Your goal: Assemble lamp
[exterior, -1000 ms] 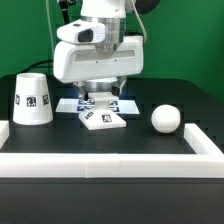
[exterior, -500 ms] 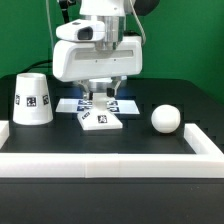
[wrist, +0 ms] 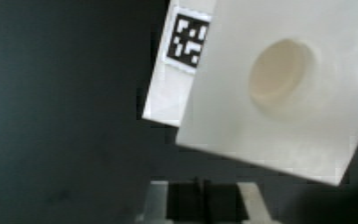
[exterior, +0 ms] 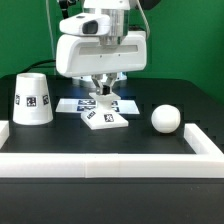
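The blocky white lamp base point(exterior: 102, 119) lies on the black table with tags on its sloping sides; in the wrist view it point(wrist: 247, 125) shows a round socket hole and one tag. My gripper point(exterior: 104, 93) hangs a little above the base, shut and empty; in the wrist view point(wrist: 201, 190) its dark pads meet. The cone shade point(exterior: 32, 98) stands at the exterior view's left. The ball bulb point(exterior: 165, 119) lies at the exterior view's right.
The marker board point(exterior: 72, 103) lies flat just behind the base. A white rail point(exterior: 100, 163) runs along the front, with short white walls at both ends point(exterior: 206, 141).
My gripper has stayed at about the same height, just over the base. The base has turned and shifted a little right; the shade and bulb have not moved.
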Controlling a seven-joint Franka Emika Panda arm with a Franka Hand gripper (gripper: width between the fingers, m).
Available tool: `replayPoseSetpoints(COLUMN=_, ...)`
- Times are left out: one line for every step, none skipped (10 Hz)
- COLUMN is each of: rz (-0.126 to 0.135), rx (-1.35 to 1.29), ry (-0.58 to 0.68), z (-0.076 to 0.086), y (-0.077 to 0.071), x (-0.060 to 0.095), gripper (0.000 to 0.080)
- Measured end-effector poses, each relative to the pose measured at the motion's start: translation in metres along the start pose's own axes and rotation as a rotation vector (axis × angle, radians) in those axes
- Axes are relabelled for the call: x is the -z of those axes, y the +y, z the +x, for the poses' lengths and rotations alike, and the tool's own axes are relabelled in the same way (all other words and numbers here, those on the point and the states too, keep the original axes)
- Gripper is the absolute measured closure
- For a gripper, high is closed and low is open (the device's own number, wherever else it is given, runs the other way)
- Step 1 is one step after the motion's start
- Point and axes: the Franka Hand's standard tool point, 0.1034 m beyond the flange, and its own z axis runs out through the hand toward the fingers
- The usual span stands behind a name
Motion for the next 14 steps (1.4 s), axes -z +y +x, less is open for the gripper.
replayPoseSetpoints(rz=0.0, rx=0.0, ry=-0.001, z=0.0, y=0.0, x=0.0, gripper=0.0797)
replayPoseSetpoints(rz=0.002, rx=-0.011, ry=-0.005, z=0.002, y=0.001, x=0.003, gripper=0.0797)
replayPoseSetpoints(rz=0.0, rx=-0.049, ry=-0.002, z=0.0, y=-0.004, x=0.007, gripper=0.0797)
replayPoseSetpoints(rz=0.003, rx=-0.089, ry=-0.009, z=-0.004, y=-0.01, x=0.01, gripper=0.0797)
replayPoseSetpoints(rz=0.009, rx=-0.106, ry=-0.022, z=-0.008, y=-0.013, x=0.013, gripper=0.0797)
replayPoseSetpoints(rz=0.016, rx=-0.111, ry=-0.034, z=-0.011, y=-0.015, x=0.013, gripper=0.0797)
replayPoseSetpoints(rz=0.018, rx=-0.109, ry=-0.038, z=-0.014, y=-0.017, x=0.011, gripper=0.0661)
replayPoseSetpoints(rz=0.021, rx=-0.109, ry=-0.041, z=-0.019, y=-0.019, x=0.007, gripper=0.0477)
replayPoseSetpoints(rz=0.022, rx=-0.106, ry=-0.042, z=-0.02, y=-0.02, x=0.003, gripper=0.0343)
replayPoseSetpoints(rz=0.023, rx=-0.103, ry=-0.044, z=-0.019, y=-0.021, x=0.002, gripper=0.0343)
replayPoseSetpoints(rz=0.023, rx=-0.103, ry=-0.044, z=-0.019, y=-0.021, x=0.002, gripper=0.0173)
replayPoseSetpoints(rz=0.023, rx=-0.103, ry=-0.044, z=-0.02, y=-0.021, x=0.002, gripper=0.012)
replayPoseSetpoints(rz=0.025, rx=-0.105, ry=-0.047, z=-0.02, y=-0.022, x=0.001, gripper=0.012)
replayPoseSetpoints(rz=0.03, rx=-0.108, ry=-0.054, z=-0.023, y=-0.022, x=-0.003, gripper=0.0103)
